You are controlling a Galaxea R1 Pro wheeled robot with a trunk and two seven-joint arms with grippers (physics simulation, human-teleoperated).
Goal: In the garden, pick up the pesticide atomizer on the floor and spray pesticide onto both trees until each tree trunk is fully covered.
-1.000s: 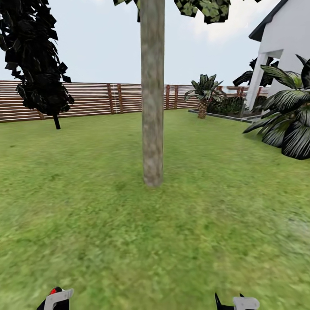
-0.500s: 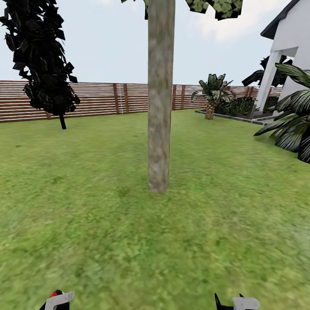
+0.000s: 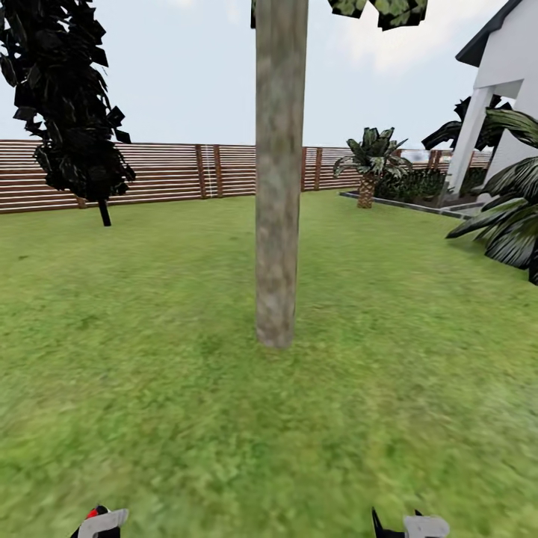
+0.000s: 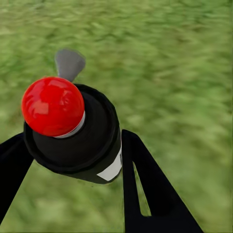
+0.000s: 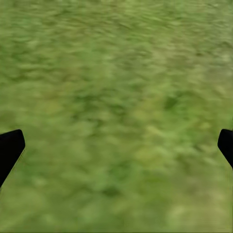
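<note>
While the left gripper [image 4: 73, 160] gripped the pesticide atomizer [image 4: 73, 131] between closed fingers and the right gripper [image 5: 116, 145] hung wide open and empty, the tree trunk [image 3: 279, 179] stood ahead across grass, so the approach seemingly needed finishing before raising the nozzle to spray.

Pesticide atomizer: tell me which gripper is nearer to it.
Left. The left gripper is shut on the pesticide atomizer, its fingers on either side. The right gripper hangs open over lawn, holding nothing.
</note>
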